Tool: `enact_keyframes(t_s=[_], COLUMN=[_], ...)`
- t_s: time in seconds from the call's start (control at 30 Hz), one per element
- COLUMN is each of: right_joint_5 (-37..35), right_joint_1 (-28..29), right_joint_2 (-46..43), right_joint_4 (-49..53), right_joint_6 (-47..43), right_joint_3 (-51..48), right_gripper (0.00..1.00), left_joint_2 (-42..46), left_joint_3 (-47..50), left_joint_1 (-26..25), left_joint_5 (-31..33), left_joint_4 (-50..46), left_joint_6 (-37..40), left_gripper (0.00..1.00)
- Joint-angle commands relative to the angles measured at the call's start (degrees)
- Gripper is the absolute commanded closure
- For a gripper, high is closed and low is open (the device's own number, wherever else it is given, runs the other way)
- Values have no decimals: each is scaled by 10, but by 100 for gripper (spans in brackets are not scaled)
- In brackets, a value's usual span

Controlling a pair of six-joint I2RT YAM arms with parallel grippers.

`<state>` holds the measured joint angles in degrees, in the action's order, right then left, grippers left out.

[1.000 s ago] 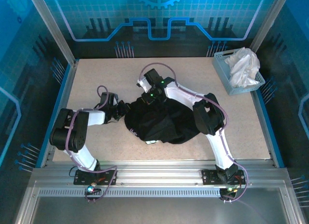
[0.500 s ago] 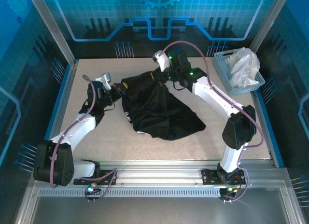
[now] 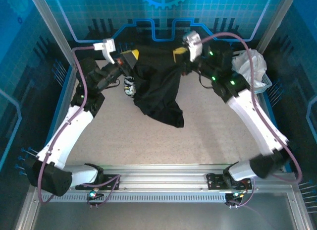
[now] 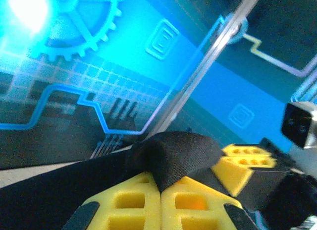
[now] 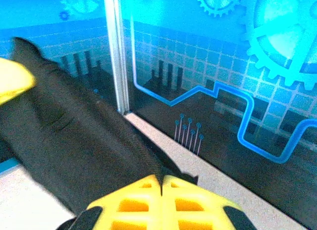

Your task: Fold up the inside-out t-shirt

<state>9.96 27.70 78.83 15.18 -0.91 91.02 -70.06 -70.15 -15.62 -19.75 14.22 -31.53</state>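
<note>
Found the black t-shirt [image 3: 157, 93] lifted off most of the table [image 3: 213, 136] and hung up toward the back wall of the cell. Saw it strung by its upper edge between two raised arms, sagging from there into a loose, bunched drape narrowing to a point low over the middle of the tabletop. Could not tell from overhead whether that lowest tip touched the surface or hung just above it. Spotted a small pale patch [image 3: 130, 85] on the left side of the cloth, just below the left-hand hold.

Noted the left gripper [image 3: 130, 56] high at the back left, yellow fingers [image 4: 124, 202] pressed together on a fold of the black fabric, the cloth bulging up out of the seam between them in the left wrist view. Noted the right gripper [image 3: 179, 52] about level with it, at the back and right of centre, likewise clamped tight on the shirt's edge. Saw its yellow pads [image 5: 129, 202] meeting with no gap in the right wrist view, dark cloth running away from them to the left. Placed the two holds well apart, the shirt's top edge spanning the space between.

Made out a white cloth [image 3: 253, 62] bunched in a basket [image 3: 266, 81] at the far right corner, partly behind the right arm and apart from the shirt.
</note>
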Motion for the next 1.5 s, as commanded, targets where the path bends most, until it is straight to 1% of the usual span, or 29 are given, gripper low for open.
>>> enact_keyframes(t_s=[0.0,0.07,0.1,0.13,0.23,0.3,0.33,0.4,0.47,0.5,0.57,0.67,0.8,0.9,1.07,1.1,1.13,1.17,1.2,1.23,1.27,1.33,1.37,1.47], right_joint_5=[28,63,81,101,141,172,177,150,86,70,8,-61,-72,-107,-110,-113,-116,-117,-116,-108,-103,-100,-94,-51], right_joint_1=[20,51,67,90,152,176,180,180,168,161,153,147,119,121,127,129,129,128,126,122,118,107,99,67], right_joint_2=[-83,-141,-160,-173,-161,-130,-118,-110,-93,-77,-24,58,156,222,323,337,350,359,364,364,360,331,306,223], right_joint_4=[-38,-65,-68,-67,-67,-57,-52,-57,-78,-77,-56,-16,36,61,112,115,118,118,119,121,119,109,100,56], right_joint_6=[-27,-43,-50,-59,-55,-46,-41,-36,-14,-6,18,41,78,66,54,52,50,47,45,42,40,34,32,37], right_joint_3=[-169,-288,-330,-373,-462,-473,-469,-458,-438,-420,-365,-300,-225,-184,-104,-93,-81,-72,-64,-58,-57,-67,-78,-125], right_gripper=[100,100,100,98,80,71,67,63,55,54,50,46,41,37,32,33,37,45,57,72,81,97,100,100], left_joint_2=[38,69,83,101,152,179,192,210,223,226,231,236,246,251,263,267,271,275,278,280,282,285,286,285], left_joint_3=[102,184,223,267,371,420,441,472,493,500,509,519,538,551,563,564,565,565,564,562,561,556,553,543], left_joint_1=[-4,-8,-10,-12,-13,-13,-13,-13,-13,-13,-13,-13,-14,-16,-18,-20,-20,-21,-21,-22,-22,-22,-22,-22], left_joint_5=[-28,-57,-63,-70,-43,-39,-37,-42,-39,-38,-36,-34,-39,-42,-46,-43,-42,-39,-33,-26,-20,-5,5,32], left_joint_4=[20,40,37,33,-12,-44,-60,-75,-82,-85,-90,-94,-96,-103,-127,-136,-146,-156,-167,-176,-183,-190,-190,-166], left_joint_6=[15,9,6,11,20,27,28,24,11,8,6,3,-5,-11,-24,-26,-25,-22,-21,-17,-15,-15,-14,-10], left_gripper=[100,100,100,100,100,100,100,100,100,100,100,100,100,98,96,96,96,96,96,96,96,96,97,99])
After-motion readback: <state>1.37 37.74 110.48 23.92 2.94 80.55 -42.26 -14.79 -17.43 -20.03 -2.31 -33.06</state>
